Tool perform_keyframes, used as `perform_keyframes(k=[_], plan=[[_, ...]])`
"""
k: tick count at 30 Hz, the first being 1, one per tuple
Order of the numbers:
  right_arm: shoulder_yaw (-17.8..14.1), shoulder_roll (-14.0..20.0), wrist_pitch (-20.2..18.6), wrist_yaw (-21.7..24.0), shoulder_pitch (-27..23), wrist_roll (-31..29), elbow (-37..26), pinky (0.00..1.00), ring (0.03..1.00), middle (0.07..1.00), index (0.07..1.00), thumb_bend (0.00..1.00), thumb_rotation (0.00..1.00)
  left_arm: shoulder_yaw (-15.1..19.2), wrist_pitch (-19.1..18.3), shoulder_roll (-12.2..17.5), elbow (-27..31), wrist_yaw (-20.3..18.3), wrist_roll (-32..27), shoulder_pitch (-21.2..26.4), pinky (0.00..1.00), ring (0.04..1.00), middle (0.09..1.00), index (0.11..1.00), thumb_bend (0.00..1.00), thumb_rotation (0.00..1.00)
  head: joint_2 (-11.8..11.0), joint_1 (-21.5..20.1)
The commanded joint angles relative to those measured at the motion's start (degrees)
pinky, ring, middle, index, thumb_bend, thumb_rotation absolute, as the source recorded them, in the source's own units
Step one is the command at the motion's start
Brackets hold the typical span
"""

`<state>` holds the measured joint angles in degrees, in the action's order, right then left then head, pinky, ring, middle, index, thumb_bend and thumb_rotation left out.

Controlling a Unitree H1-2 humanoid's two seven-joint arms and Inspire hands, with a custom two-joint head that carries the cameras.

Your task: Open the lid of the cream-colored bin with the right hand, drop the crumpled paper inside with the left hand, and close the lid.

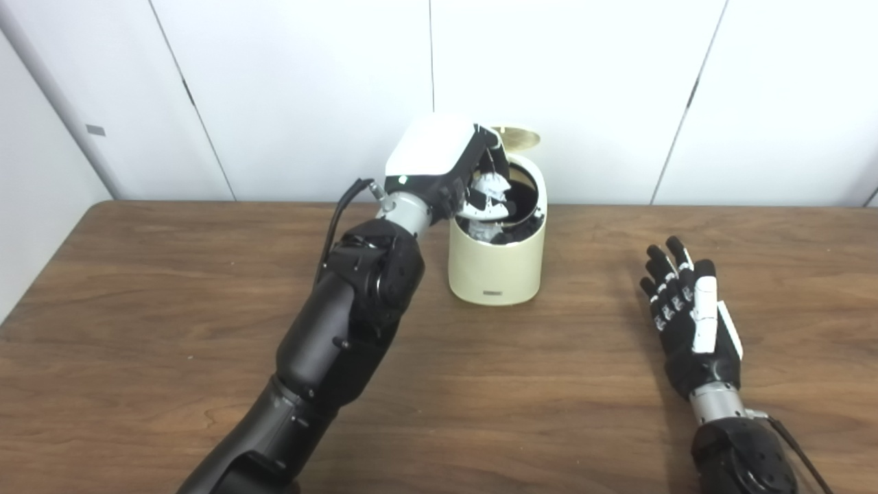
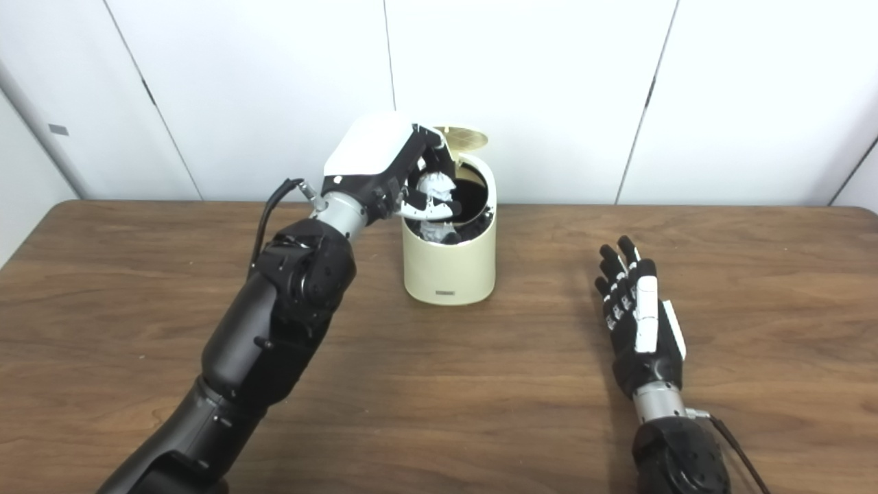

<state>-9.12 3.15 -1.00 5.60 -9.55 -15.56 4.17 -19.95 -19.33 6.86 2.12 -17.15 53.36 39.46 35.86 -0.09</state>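
The cream-colored bin (image 1: 497,271) stands at the back middle of the table. Its round lid (image 1: 519,137) is tipped up behind the opening. My left hand (image 1: 453,171) hangs over the bin's mouth with its fingers (image 1: 490,192) curled and pointing down into it. A crumpled white paper (image 1: 482,234) is held in those fingers at the bin's mouth. My right hand (image 1: 689,315) hovers over the table to the right of the bin, fingers straight and apart, holding nothing.
The brown wooden table (image 1: 171,309) runs to a white panelled wall (image 1: 309,89) just behind the bin. My left forearm (image 1: 350,309) lies across the table left of the bin.
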Motion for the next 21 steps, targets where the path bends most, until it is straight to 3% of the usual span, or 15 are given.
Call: perform_keyframes(k=[1,12,21], plan=[[0.22,-0.17,0.43,0.12,0.68,-0.28,-0.39,1.0,0.99,0.947,0.989,0.56,0.98,0.2,1.42,-0.43,0.26,2.61,0.17,3.77,0.29,0.402,0.527,0.499,0.47,0.0,0.2,0.07],[0.43,-0.29,0.8,0.19,0.5,-0.01,-0.22,1.0,0.99,0.932,0.984,0.55,0.97,-0.41,4.14,-0.9,-4.16,8.33,0.2,3.55,0.26,0.377,0.493,0.523,0.46,0.0,0.28,0.24],[0.5,-0.36,0.86,0.84,0.6,-0.8,-0.11,1.0,0.979,0.903,0.976,0.55,0.98,-0.56,9.88,-1.19,-8.99,15.68,-1.57,3.32,0.3,0.402,0.483,0.527,0.47,0.0,0.16,0.89]])
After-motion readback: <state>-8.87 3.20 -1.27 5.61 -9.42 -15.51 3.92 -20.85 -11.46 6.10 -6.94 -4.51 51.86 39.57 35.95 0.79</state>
